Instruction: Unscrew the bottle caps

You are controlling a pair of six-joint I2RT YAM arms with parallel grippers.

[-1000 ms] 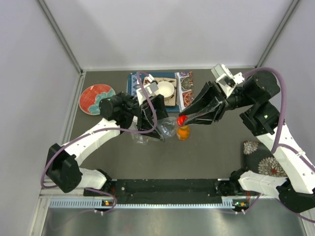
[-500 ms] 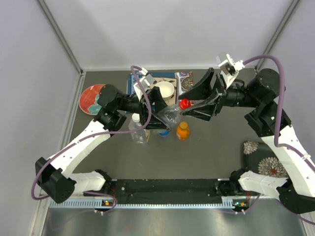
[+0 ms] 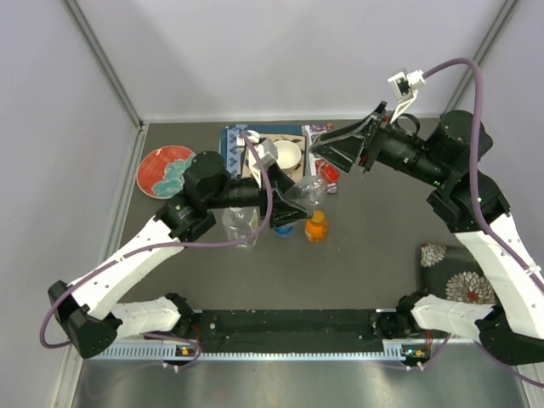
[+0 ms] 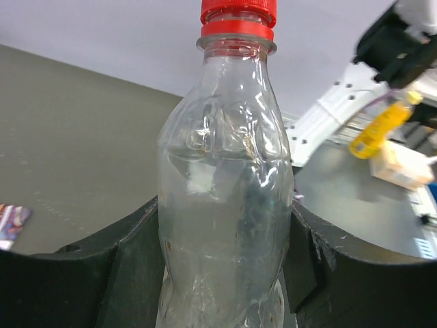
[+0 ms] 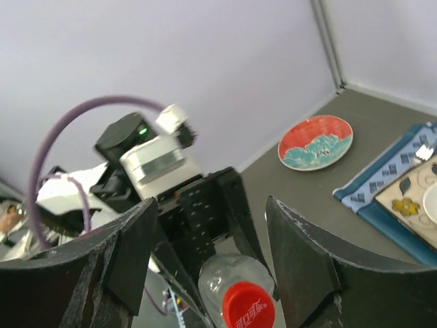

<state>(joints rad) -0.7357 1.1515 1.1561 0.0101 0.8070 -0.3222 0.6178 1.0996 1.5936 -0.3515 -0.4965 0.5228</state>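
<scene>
Left arm (image 3: 127,255): reaches from its base at the near left edge diagonally to the middle of the table (image 3: 382,229), wrist raised.

Right arm (image 3: 476,221): elbow high, forearm levelled leftward towards the left arm's wrist.

Left gripper (image 4: 225,273): clenched on the lower body of the slim clear bottle (image 4: 222,178), one finger pressed to each side. The bottle is held off the table, tilted with its neck towards the right arm.

Right gripper (image 5: 208,212): released, jaws well apart, drawn back clear of the bottle's top, touching nothing.

Red cap (image 5: 249,305): seated on the held bottle's neck.

Wide clear bottle (image 3: 240,228), blue-capped bottle (image 3: 285,228) and orange bottle (image 3: 316,228): upright in a row on the table beneath the held bottle.
</scene>
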